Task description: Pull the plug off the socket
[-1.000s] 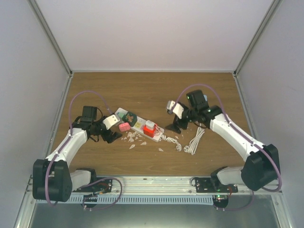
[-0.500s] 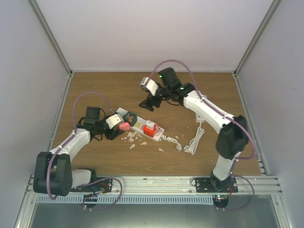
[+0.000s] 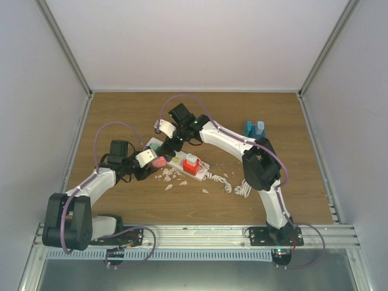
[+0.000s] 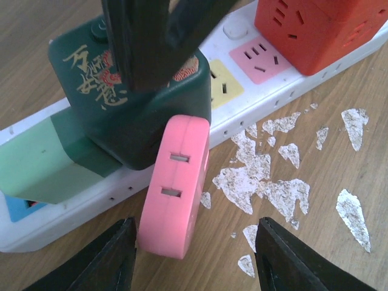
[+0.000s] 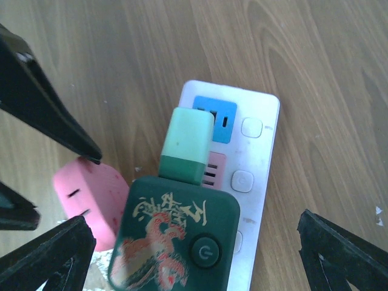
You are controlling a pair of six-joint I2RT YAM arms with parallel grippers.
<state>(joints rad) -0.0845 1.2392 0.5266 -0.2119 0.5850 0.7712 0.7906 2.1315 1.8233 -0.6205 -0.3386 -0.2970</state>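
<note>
A white power strip lies on the wooden table. A dark green plug block with a red and gold print sits on its sockets, a light green plug beside it. A pink plug sticks out of the green block's side. My left gripper is open, its jaws either side of the pink plug's outer end without touching it. My right gripper is open wide over the green block, a finger on each side. In the top view both grippers meet at the strip's left end, and the pink plug shows between them.
A red cube adapter sits on the strip's right part. White flakes litter the wood in front of it. The strip's white cable lies coiled to the right. A blue object stands at the back right.
My right arm has swung from the right side across to the strip's left end, over the green block. My left gripper has crept up to the pink plug and its jaws have narrowed.
</note>
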